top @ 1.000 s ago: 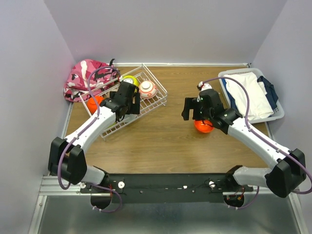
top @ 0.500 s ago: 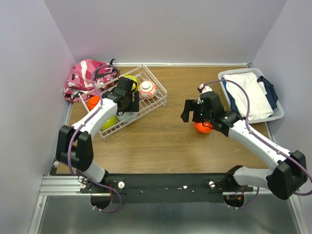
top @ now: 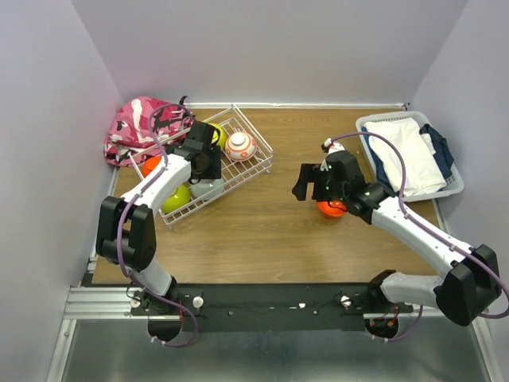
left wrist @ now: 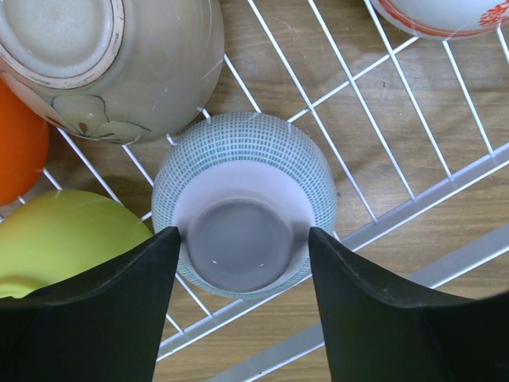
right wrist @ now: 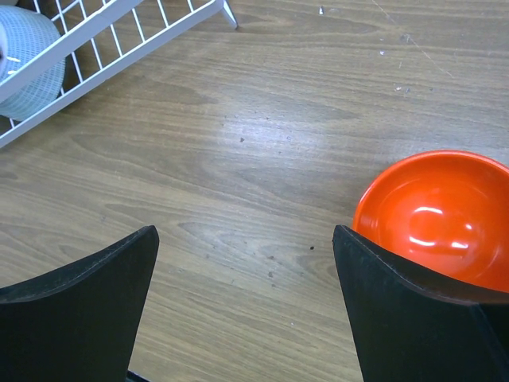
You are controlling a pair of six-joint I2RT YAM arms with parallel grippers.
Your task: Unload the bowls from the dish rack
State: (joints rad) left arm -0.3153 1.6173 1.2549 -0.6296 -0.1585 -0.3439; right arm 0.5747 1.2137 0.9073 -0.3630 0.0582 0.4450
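The white wire dish rack (top: 258,151) stands at the back left. In it are a white bowl with red pattern (top: 240,146), a lime-green bowl (top: 176,199), an orange bowl (top: 149,165) and a pale teal bowl (left wrist: 242,183) lying upside down. My left gripper (left wrist: 244,239) reaches down into the rack, its fingers closing on both sides of the teal bowl's base. A tan bowl (left wrist: 119,64) lies upside down just beyond it. My right gripper (right wrist: 245,247) hangs open over bare table. Another orange bowl (right wrist: 437,215) sits upright beside its right finger.
A pink camouflage bag (top: 139,127) lies behind the rack in the left corner. A white plastic basket of clothes (top: 409,155) stands at the back right. Pale grey walls close in the table on three sides.
My left gripper has pushed deeper into the rack, come down over the teal bowl and closed in on it. The right arm has drifted slightly left.
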